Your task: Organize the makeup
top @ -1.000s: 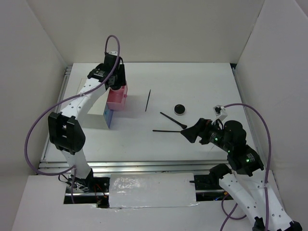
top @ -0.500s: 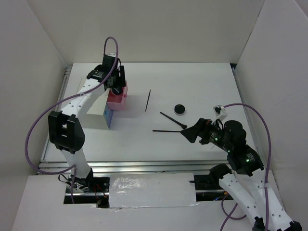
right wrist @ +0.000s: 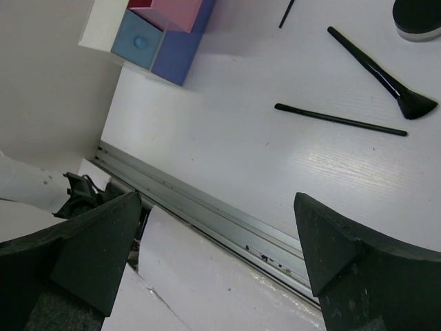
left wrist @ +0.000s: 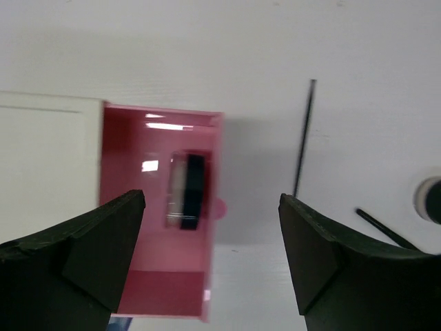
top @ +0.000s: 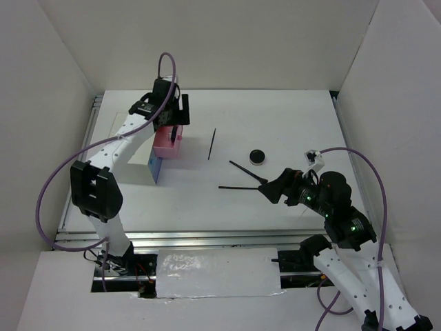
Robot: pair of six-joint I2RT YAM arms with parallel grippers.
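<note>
Left end effector (left wrist: 210,207) first: fingers spread wide, gripping nothing, touching nothing, poised above the pulled-out pink drawer (left wrist: 155,289). Right end effector (right wrist: 217,200) likewise wide open and empty, held over the near right part of the table (top: 289,117), well apart from the left one. Then by size. White box (top: 138,148) near the far left of the table, pink drawer jutting from its right side, blue drawer (top: 156,169) just nearer than the pink one in the top view. Black brush (top: 248,172) flat on the table right of centre, bristle end toward the right end effector. Long thin pencil (top: 238,187) just beside the brush on its near side, not touching it. Shorter thin pencil (top: 212,143) between pink drawer and brush, apart from both. Round compact (top: 257,156) on the table just beyond the brush. Clearest in the left wrist view: a dark compact (left wrist: 191,192) inside the pink drawer, seemingly on its edge, also visible from above. Only in the right wrist view: the blue drawer's front with its small knob (right wrist: 141,40). Only from above: both arms at once, and the white box whole.
</note>
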